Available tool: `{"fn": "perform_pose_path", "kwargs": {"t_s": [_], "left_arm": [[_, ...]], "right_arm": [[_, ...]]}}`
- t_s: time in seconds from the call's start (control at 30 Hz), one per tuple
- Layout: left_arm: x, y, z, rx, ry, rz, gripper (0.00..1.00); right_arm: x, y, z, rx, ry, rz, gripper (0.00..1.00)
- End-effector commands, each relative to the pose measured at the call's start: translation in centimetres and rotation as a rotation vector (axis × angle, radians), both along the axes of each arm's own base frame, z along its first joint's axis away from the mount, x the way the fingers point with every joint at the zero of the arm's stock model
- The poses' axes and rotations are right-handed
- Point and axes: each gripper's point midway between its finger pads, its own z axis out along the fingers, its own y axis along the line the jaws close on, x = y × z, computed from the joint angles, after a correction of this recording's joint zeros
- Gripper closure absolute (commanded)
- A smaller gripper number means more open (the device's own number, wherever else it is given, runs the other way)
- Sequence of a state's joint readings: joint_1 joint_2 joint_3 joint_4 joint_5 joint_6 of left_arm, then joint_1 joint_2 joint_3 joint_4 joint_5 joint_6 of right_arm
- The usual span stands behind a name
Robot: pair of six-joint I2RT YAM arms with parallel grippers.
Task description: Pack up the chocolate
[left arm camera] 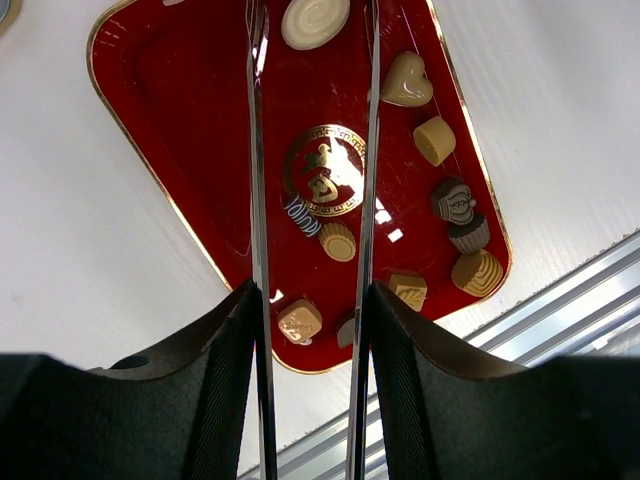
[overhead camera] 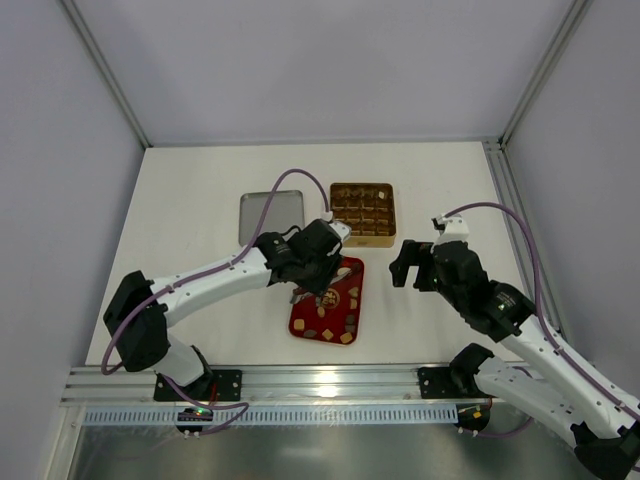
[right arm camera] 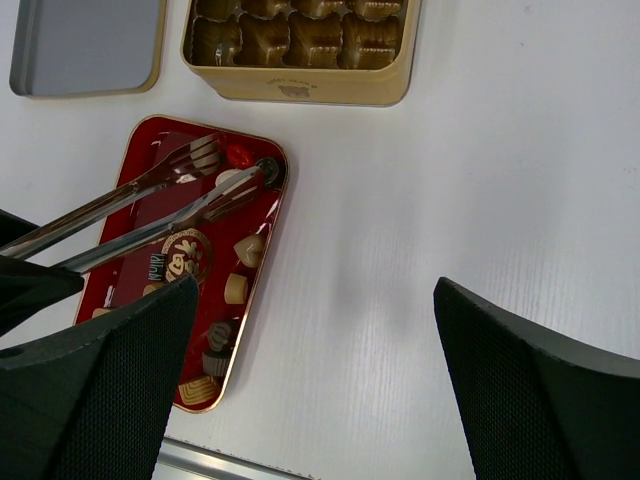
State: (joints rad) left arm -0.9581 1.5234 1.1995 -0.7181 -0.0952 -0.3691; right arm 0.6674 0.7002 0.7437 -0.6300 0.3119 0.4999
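I think the packing is only just beginning. The gold tin [overhead camera: 362,213] is sitting open, and most of its little boxes are looking empty. A grey lid [overhead camera: 271,215] is lying beside it. The red tray [left arm camera: 170,110] is lying near the tin. The right gripper [right arm camera: 315,290] is hanging spread wide beside the tray. The left gripper [left arm camera: 312,292] is pinching metal tongs [left arm camera: 258,150] over the tray, tips apart. Most of the chocolate [left arm camera: 338,241] is lying on that tray.

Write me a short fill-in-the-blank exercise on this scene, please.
The left hand holds metal ____.
Most of the chocolates lie on a ____ tray.
In the top view, the grey lid lies ____ of the gold tin.
The right hand is ____ and holds nothing.
Missing words: tongs; red; left; open.
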Motion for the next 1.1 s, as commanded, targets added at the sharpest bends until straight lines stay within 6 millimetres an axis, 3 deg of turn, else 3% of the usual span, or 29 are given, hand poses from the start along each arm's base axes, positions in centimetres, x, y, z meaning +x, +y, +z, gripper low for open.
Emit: {"fn": "perform_pose_path", "kwargs": {"t_s": [0.0,0.27,0.53,0.97,1.07], "left_arm": [[0.3,-0.9,0.4,-0.039,-0.021,-0.017,0.55],[-0.3,-0.5,0.9,-0.045,-0.008,-0.015,0.64],[-0.8,0.6,2.1,-0.037,-0.015,-0.009,0.66],[-1.2,1.8,3.3,-0.011,-0.016,-0.005,0.64],[-1.1,1.8,3.4,-0.012,-0.020,-0.003,0.58]], "right_arm": [[0.2,-0.2,0.4,0.012,-0.018,-0.017,0.00],[0.2,-0.1,0.3,0.011,-0.016,-0.015,0.00],[0.3,0.0,0.3,0.015,-0.016,-0.014,0.00],[0.3,0.4,0.1,0.021,-0.009,-0.005,0.00],[0.3,0.3,-0.1,0.017,-0.006,-0.006,0.00]]}}
